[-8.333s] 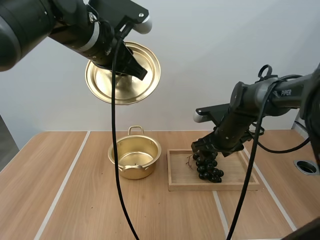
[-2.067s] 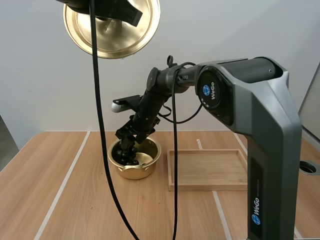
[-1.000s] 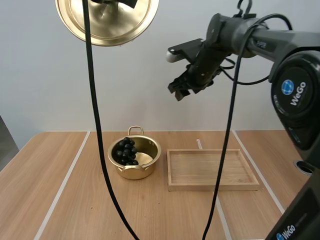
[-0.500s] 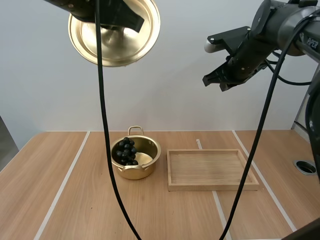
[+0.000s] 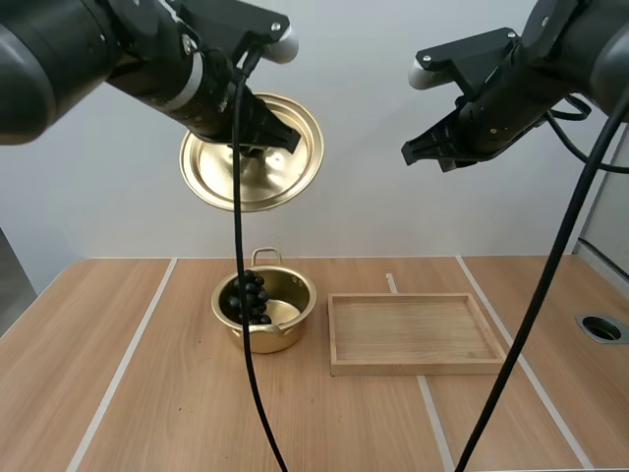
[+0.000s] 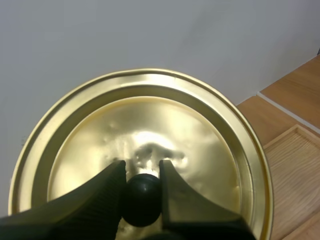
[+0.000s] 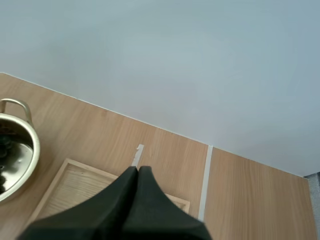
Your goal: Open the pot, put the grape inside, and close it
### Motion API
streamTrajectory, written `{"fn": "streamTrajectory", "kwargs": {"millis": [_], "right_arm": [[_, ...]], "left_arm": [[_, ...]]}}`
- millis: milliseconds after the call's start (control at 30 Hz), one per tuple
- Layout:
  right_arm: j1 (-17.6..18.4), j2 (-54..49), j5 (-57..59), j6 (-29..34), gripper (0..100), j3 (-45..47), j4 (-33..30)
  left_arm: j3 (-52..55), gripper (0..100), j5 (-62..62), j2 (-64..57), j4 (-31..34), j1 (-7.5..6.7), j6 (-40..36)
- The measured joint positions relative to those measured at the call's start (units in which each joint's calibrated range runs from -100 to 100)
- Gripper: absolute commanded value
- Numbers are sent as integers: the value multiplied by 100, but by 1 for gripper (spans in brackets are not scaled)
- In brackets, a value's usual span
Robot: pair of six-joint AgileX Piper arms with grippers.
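We hold the lid (image 5: 218,179) aloft, grapes (image 5: 248,295) in the pot (image 5: 287,326).
Our left gripper (image 6: 142,167) pinches its knob (image 6: 142,199) above the pot; our right gripper (image 5: 423,153), clenched empty, hangs high, seemingly over the tray (image 5: 417,366).

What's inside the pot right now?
The bunch of grapes lies in the pot, toward its left side, with bare golden floor beside it. The floor under the bunch is covered. The lid is off, held above.

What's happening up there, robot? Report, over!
Left gripper shut on lid, held up high. Right gripper shut, empty, raised. Grapes in pot, lid not yet on. Nothing between lid and pot.
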Motion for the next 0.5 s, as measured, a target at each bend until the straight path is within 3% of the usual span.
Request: {"fn": "streamTrajectory", "kwargs": {"millis": [500], "right_arm": [[0,-658,-23,0,0,577,31]], "left_arm": [[1105,0,-1066,865,-3,0,-10]]}}
